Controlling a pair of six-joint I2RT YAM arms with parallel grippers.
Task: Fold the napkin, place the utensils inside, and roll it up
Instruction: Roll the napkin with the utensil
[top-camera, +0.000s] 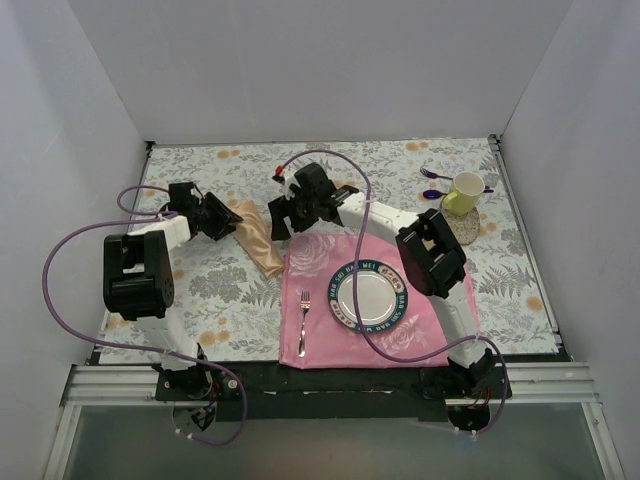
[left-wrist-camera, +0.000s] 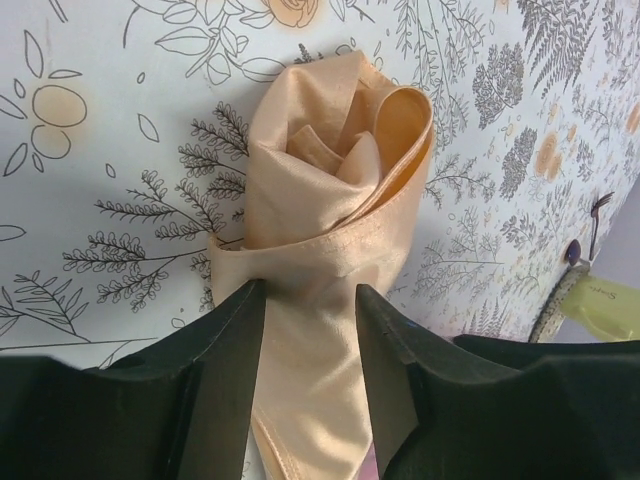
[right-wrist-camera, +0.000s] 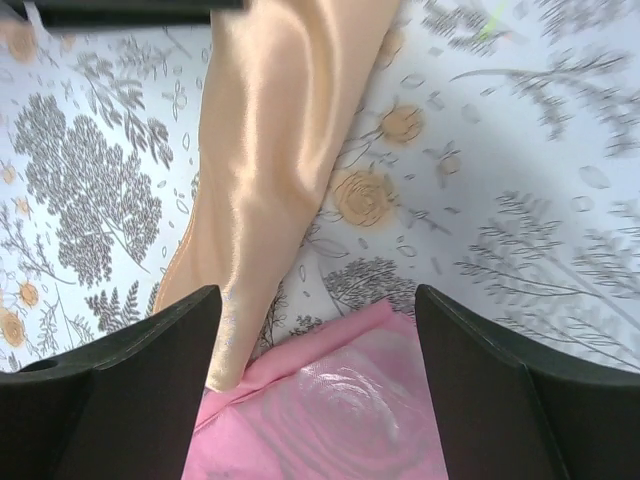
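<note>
The napkin (top-camera: 258, 238) lies as a peach-gold satin roll on the floral tablecloth, slanting from the left arm down to the pink mat's top left corner. In the left wrist view the napkin (left-wrist-camera: 330, 210) shows its spiralled end, with a band of cloth wrapped round it. My left gripper (top-camera: 230, 222) (left-wrist-camera: 310, 290) has both fingers pressed against the roll just below that band. The right gripper (top-camera: 281, 226) (right-wrist-camera: 315, 295) hangs open over the napkin's (right-wrist-camera: 270, 150) lower tip and the mat corner, holding nothing. The utensils are in view.
A pink rose-printed mat (top-camera: 420, 330) (right-wrist-camera: 340, 420) carries a blue-rimmed plate (top-camera: 341, 300) and a silver fork (top-camera: 304, 305). At the back right stand a yellow mug (top-camera: 463, 192) on a coaster and purple spoons (top-camera: 432, 175). White walls enclose the table.
</note>
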